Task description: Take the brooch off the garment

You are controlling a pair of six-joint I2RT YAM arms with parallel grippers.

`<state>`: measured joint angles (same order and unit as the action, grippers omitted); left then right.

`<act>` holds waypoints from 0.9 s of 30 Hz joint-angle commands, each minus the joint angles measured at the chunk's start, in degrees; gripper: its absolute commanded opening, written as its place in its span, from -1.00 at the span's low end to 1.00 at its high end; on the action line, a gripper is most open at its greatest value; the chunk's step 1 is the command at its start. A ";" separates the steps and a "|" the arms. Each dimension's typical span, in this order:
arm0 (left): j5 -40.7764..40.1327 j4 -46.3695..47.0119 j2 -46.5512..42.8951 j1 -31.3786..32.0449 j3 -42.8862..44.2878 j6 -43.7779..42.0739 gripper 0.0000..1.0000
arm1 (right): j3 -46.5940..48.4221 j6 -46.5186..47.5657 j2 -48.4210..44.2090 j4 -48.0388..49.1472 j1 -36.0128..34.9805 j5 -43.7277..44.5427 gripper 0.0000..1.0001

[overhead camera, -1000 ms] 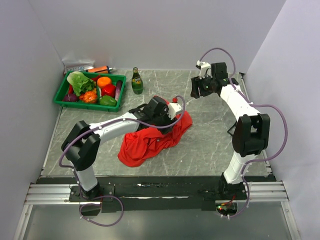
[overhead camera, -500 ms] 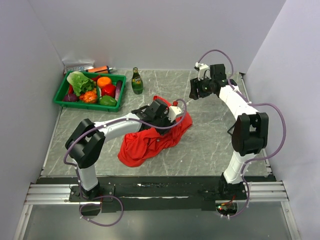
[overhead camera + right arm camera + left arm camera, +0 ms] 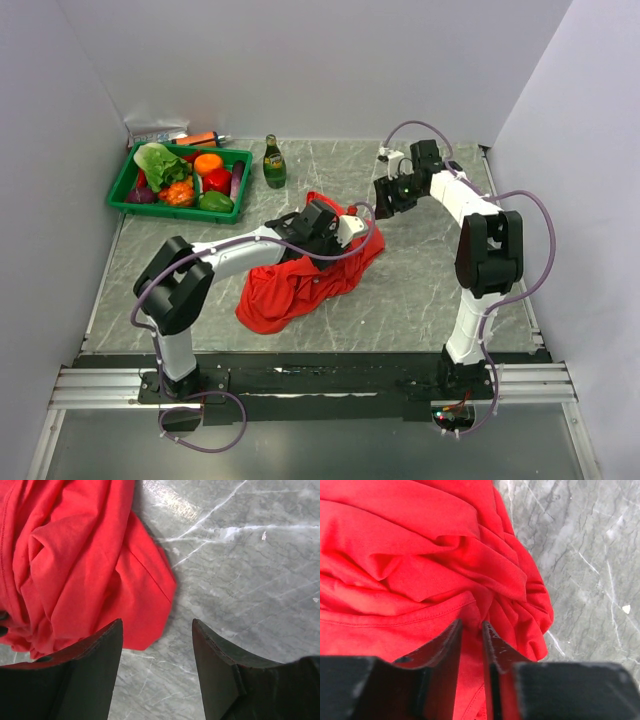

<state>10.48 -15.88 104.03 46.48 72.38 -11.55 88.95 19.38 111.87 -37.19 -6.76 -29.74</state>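
Note:
The red garment [image 3: 290, 282] lies crumpled on the grey marbled table in the top view. My left gripper [image 3: 335, 226] rests on its upper part. In the left wrist view its jaws [image 3: 471, 623] stand almost closed, with a fold of the garment [image 3: 410, 540] pinched between them. My right gripper [image 3: 386, 196] hovers just right of the garment's far edge. In the right wrist view it [image 3: 156, 622] is open and empty above bare table, with the garment's edge [image 3: 75, 555] at its left finger. The brooch shows in the top view as a small pale spot on the garment, just below my left gripper.
A green basket [image 3: 122, 196] of vegetables stands at the back left. A green bottle [image 3: 274, 163] stands to its right. An orange object [image 3: 200, 138] lies behind the basket. Walls close in the left, back and right sides.
My right gripper has moved forward and left, from the back of the table to the garment's far edge. My left gripper has shifted slightly on the garment.

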 commanded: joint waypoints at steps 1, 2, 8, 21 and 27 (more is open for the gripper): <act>1.74 0.50 1.00 0.28 0.83 0.13 -0.36 | 0.71 1.72 -0.96 -1.22 -0.71 -1.55 0.29; 1.39 0.59 1.18 0.37 0.83 0.21 -0.36 | 0.53 1.89 -0.96 -1.13 -0.71 -1.55 0.29; -0.11 0.24 1.88 0.45 1.45 -1.28 -0.70 | -0.88 4.70 -0.34 -1.92 -2.46 -0.32 0.29; -0.20 -4.15 -11.90 -9.90 3.30 -5.06 -0.98 | 4.04 16.13 5.98 -9.21 -8.53 11.17 0.33; -1.78 -4.51 -18.24 -18.76 0.93 -6.29 -0.98 | 5.71 16.74 8.62 -7.73 -9.41 16.11 -0.47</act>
<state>10.00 -19.92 90.26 32.53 73.01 -16.05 91.22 34.22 119.61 -45.47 -16.12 -18.81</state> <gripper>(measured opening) 0.019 0.416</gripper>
